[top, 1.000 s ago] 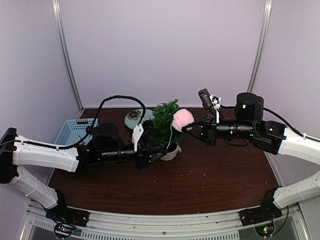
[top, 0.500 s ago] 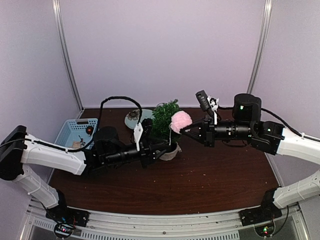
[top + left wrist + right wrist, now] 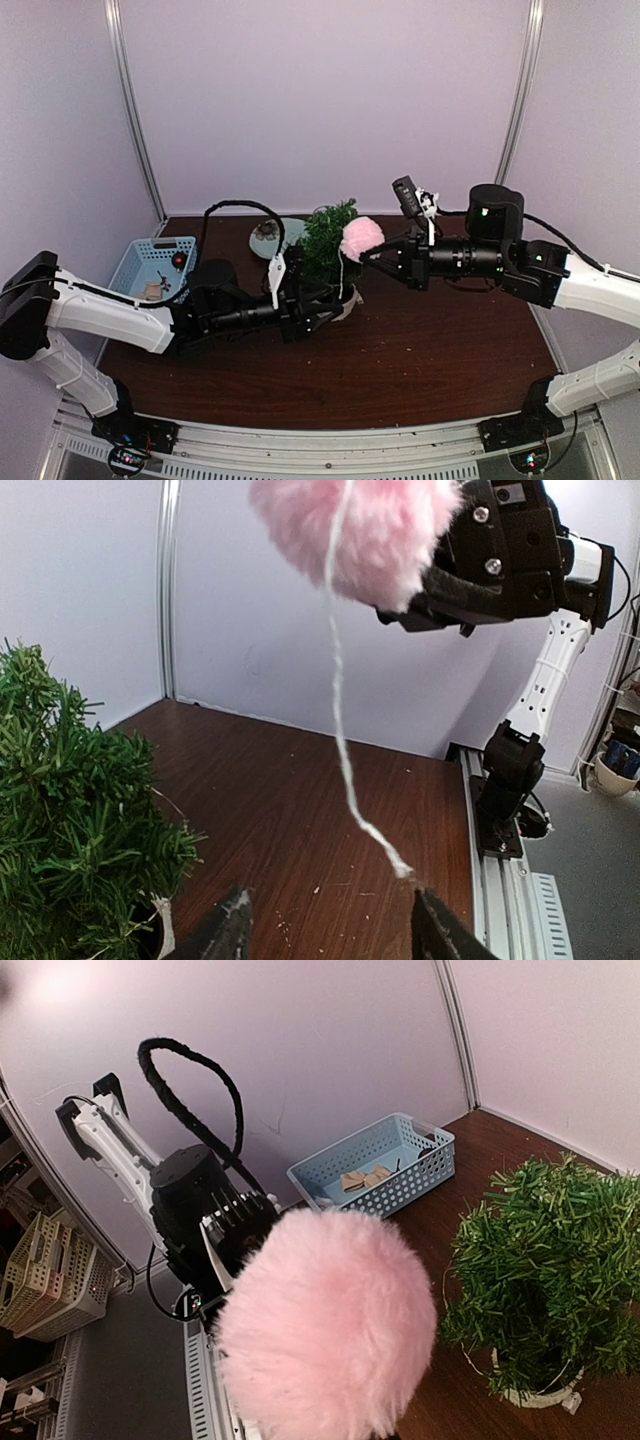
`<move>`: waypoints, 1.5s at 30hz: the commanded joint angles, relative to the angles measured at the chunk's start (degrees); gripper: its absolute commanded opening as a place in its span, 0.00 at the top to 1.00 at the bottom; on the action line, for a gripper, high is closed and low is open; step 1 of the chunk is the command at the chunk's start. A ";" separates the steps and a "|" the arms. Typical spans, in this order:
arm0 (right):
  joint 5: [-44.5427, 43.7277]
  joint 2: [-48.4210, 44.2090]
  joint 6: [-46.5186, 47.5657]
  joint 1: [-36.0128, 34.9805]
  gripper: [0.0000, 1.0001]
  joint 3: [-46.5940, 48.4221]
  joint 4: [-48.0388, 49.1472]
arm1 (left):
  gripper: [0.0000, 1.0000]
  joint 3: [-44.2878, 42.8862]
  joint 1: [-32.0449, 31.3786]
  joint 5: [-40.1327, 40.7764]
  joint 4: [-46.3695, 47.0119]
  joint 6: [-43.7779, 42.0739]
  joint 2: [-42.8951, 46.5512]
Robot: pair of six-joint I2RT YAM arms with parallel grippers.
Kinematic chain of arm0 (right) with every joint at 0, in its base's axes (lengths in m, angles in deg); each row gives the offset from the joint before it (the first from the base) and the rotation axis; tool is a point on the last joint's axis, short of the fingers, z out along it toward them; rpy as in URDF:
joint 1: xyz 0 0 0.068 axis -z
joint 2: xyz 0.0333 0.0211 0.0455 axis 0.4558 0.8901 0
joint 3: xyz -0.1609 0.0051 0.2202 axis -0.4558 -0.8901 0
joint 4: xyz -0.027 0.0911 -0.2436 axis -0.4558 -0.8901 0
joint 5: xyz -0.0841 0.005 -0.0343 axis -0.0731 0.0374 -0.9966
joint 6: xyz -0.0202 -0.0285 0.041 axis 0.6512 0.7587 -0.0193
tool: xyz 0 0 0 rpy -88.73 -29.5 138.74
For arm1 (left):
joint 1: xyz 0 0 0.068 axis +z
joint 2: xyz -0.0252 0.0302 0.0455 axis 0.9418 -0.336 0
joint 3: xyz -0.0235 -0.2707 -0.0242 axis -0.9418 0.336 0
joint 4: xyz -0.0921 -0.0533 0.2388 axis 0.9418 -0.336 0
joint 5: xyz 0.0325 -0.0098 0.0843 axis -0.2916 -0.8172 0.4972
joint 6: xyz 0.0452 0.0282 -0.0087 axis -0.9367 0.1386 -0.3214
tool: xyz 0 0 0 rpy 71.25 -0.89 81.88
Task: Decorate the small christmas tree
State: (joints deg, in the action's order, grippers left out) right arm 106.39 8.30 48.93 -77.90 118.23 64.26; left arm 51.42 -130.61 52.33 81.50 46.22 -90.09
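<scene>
Pink, one pompom (image 3: 362,238) clamped in right pincer (image 3: 376,256), left pincer (image 3: 330,925) apart, one small christmas tree (image 3: 328,242), one blue basket (image 3: 135,256)

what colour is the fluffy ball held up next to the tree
Pink pompom, with a whitish string hanging from it. Shows best in the right wrist view.

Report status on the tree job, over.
Right gripper shut on pompom, beside tree. Left gripper open below loose string, not gripping. Tree upright. Nothing seen between pompom and tree.
</scene>
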 commanded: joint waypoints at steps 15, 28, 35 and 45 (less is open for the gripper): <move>-0.25 0.81 0.36 -0.45 1.00 2.01 1.45 | 0.58 0.74 -1.05 5.59 6.82 0.81 0.42; -1.98 1.07 1.10 -0.46 1.00 2.64 0.77 | 1.00 2.84 -1.08 9.50 8.57 2.90 1.64; -6.73 4.29 2.69 -0.48 1.00 6.39 -3.27 | 1.00 5.62 -0.95 17.79 -0.29 1.00 10.77; -17.07 12.51 5.64 -3.41 1.00 15.60 -10.85 | 1.00 3.52 4.90 27.43 -18.80 1.33 21.36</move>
State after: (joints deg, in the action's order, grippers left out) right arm 96.51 18.83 52.34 -79.43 129.73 57.50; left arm 56.93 -128.25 75.28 70.52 47.49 -70.77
